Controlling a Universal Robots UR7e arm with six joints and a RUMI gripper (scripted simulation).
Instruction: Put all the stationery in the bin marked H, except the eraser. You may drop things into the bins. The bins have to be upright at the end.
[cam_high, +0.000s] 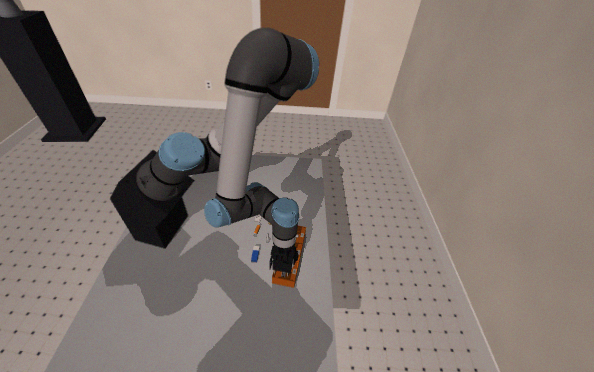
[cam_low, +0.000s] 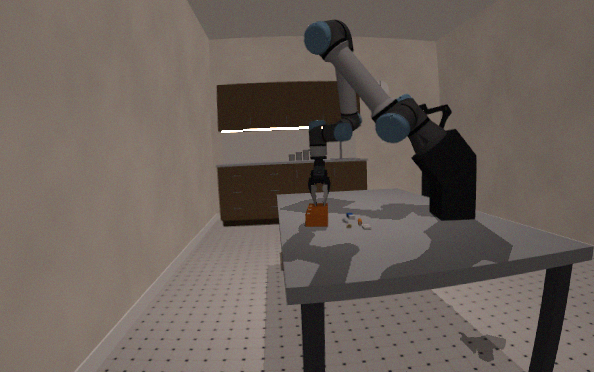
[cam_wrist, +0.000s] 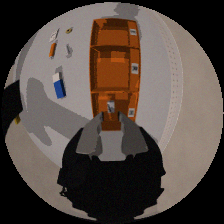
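An orange row of three bins (cam_wrist: 114, 70) lies on the grey table; it also shows in the top view (cam_high: 290, 257) and the exterior view (cam_low: 316, 216). Each bin has a small label, too small to read. My gripper (cam_wrist: 110, 112) hangs straight over the nearest bin, fingers a little apart. A small pale item (cam_wrist: 111, 106) sits just beyond the fingertips, inside that bin and free of the fingers. Left of the bins lie a blue and white eraser (cam_wrist: 59, 85), an orange pen-like item (cam_wrist: 52, 48), a small grey item (cam_wrist: 66, 49), a white item (cam_wrist: 53, 36) and a tiny brownish item (cam_wrist: 69, 30).
The table's edge runs close along the right side of the bins (cam_high: 327, 240). The robot's black base (cam_high: 150, 202) stands at the table's far left. The loose items lie between the base and the bins.
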